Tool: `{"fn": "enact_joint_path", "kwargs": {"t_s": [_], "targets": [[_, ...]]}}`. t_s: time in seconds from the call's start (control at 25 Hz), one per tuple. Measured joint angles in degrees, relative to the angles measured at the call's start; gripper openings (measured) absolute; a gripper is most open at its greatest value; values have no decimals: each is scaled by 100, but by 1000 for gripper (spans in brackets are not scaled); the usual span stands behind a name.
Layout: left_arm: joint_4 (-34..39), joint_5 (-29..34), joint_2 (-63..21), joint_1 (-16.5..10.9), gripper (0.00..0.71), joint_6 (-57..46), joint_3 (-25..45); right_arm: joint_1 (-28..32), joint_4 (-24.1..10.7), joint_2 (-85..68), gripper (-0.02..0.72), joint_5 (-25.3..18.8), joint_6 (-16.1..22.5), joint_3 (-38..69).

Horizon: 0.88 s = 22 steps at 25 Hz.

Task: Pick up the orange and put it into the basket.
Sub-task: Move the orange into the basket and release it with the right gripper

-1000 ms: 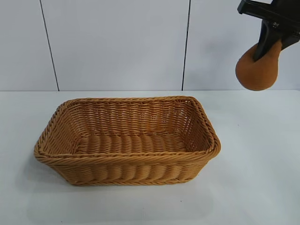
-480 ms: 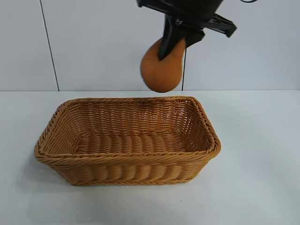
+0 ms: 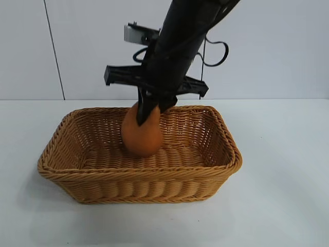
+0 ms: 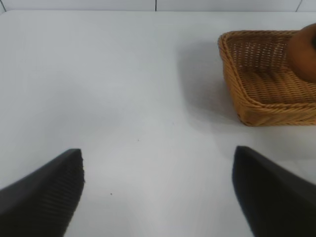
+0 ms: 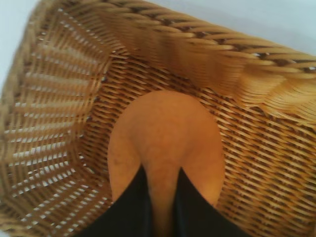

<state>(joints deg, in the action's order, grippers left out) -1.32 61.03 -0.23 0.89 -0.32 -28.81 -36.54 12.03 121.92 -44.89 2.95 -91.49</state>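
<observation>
The orange (image 3: pixel 142 135) hangs inside the basket (image 3: pixel 77 177), below rim level and apparently just clear of the woven floor, near the centre. It is carried by its top knob, which is why the bulk dangles beneath the right gripper (image 3: pixel 152 110); the fingers (image 5: pixel 132 207) are clamped on that narrow neck. The steep downward approach suits a drop or gentle set-down. The left gripper (image 4: pixel 158 195) sits parked over bare table (image 4: pixel 123 89) beside the basket, fingers wide apart, holding nothing.

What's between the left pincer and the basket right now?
Only bare white table between the left pincer and the basket, per the left wrist view.
</observation>
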Motion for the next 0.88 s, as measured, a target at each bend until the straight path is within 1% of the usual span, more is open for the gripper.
{"fn": "enact_joint_path", "kwargs": {"t_s": [0.16, 0.2, 0.24, 0.28, 0.36, 0.44, 0.48, 0.56, 0.68, 0.72, 0.8, 0.84, 0.88], "targets": [[0, 0, 0, 0, 585, 0, 0, 0, 0, 193, 19, 0, 0, 0], [0, 0, 0, 0, 585, 0, 0, 0, 0, 188, 25, 0, 0, 0], [0, 0, 0, 0, 585, 0, 0, 0, 0, 187, 47, 0, 0, 0], [0, 0, 0, 0, 585, 0, 0, 0, 0, 183, 90, -12, 0, 0], [0, 0, 0, 0, 585, 0, 0, 0, 0, 183, 216, -133, 0, 0], [0, 0, 0, 0, 585, 0, 0, 0, 0, 148, 399, -274, 0, 0], [0, 0, 0, 0, 585, 0, 0, 0, -25, 103, 475, -340, 0, 0], [0, 0, 0, 0, 585, 0, 0, 0, -131, -45, 547, -409, 10, 0], [0, 0, 0, 0, 585, 0, 0, 0, -403, -407, 578, -574, 152, 0], [0, 0, 0, 0, 585, 0, 0, 0, -549, -547, 580, -652, 225, 0], [0, 0, 0, 0, 585, 0, 0, 0, -812, -786, 580, -950, 323, -4], [0, 0, 0, 0, 585, 0, 0, 0, -812, -786, 580, -950, 323, -4], [0, 0, 0, 0, 585, 0, 0, 0, -1052, -989, 580, -1303, 365, -28]]}}
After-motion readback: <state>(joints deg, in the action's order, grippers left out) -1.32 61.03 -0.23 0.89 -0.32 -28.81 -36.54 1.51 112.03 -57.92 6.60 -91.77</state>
